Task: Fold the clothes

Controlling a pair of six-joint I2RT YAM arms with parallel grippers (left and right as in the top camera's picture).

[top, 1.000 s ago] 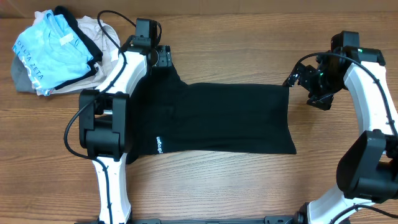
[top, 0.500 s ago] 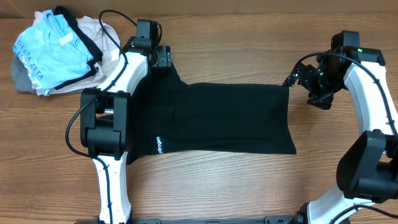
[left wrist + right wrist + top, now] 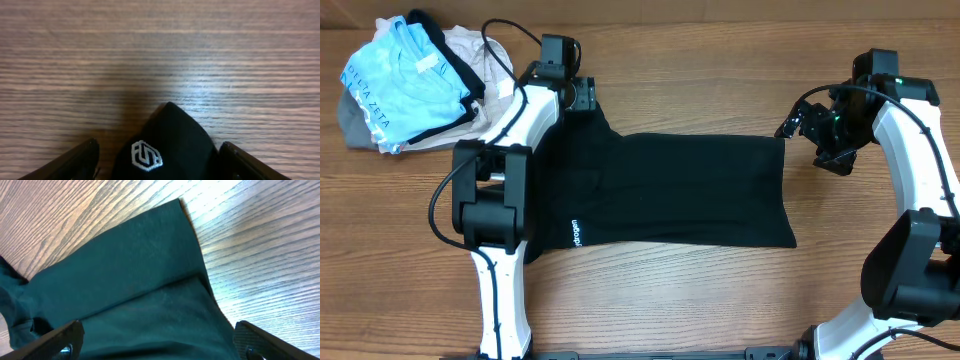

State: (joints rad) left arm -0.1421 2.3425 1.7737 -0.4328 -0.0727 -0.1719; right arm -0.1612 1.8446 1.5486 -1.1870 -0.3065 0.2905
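**Q:** How do your grippers stand, and where is the shirt?

**A:** My left gripper [image 3: 157, 146] is spread, pinching nothing. A narrow tip of the black T-shirt [image 3: 680, 190] pokes forward between its fingers, with a small white logo [image 3: 146, 155] on it. My right gripper [image 3: 158, 328] is spread wide too, with a far corner of the shirt lying under and ahead of it. The rest of the shirt lies flat on the table [image 3: 720, 60] between my two grippers. I cannot tell whether either gripper touches the cloth.

**Q:** What could go wrong from here?

**A:** The tip on the left is narrow. If I close a little off centre, I think it slips out and I lift nothing. On the right the cloth looks layered. If I bite only the top layer, the lower one would stay down and the fold would come apart. If one side rises before the other, the shirt would drag and skew.

**Q:** Anything else?

**A:** My left arm crosses above the shirt behind its gripper. Pulling cloth that way could bunch it there. The pile of other clothes [image 3: 410, 85] lies close by, beyond my left gripper.
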